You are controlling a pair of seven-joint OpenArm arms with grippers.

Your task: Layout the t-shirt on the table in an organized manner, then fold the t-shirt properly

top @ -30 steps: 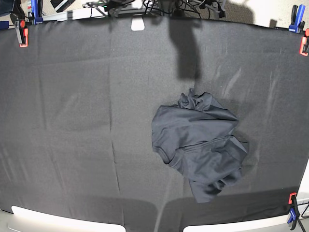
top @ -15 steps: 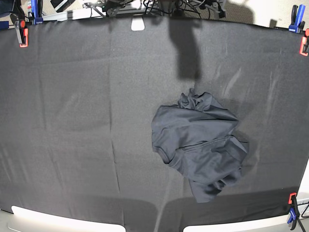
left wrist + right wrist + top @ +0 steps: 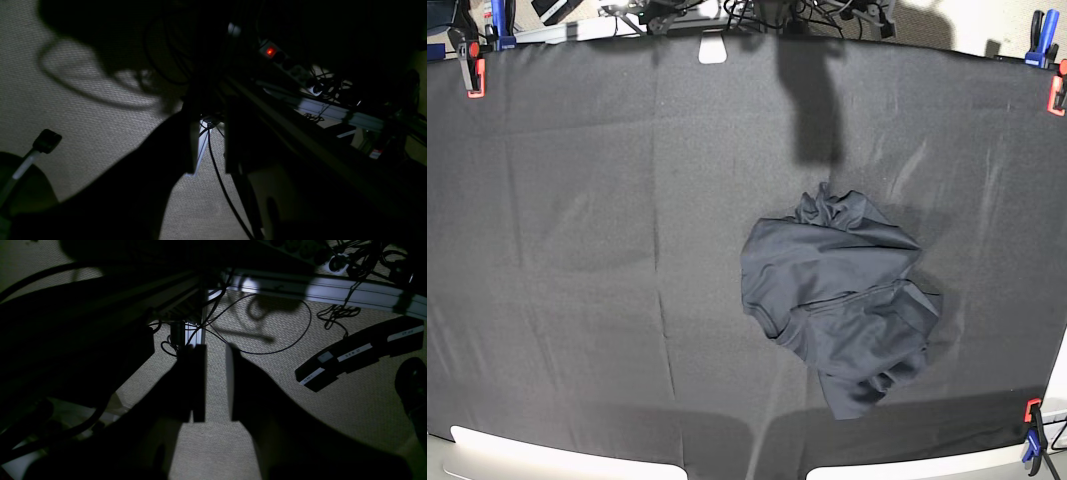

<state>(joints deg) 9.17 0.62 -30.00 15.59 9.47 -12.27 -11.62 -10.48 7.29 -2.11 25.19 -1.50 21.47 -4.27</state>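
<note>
We see the dark charcoal-grey short-sleeved soft fabric t-shirt [image 3: 839, 302] crumpled in a heap, not laid out, folds overlapping, bunched at its far end. It lies right of centre on the wide table covered in creased matte black cloth [image 3: 577, 250], nearer the table's near-right corner, clear of all edges.

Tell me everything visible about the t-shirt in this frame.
The t-shirt is dark charcoal-grey soft fabric, crumpled in a loose heap, not laid flat. Folds overlap, with a bunched peak at its far edge and a curved hem or sleeve edge at its near left. It lies right of centre on the black-clothed table. Nothing else touches it.
</note>
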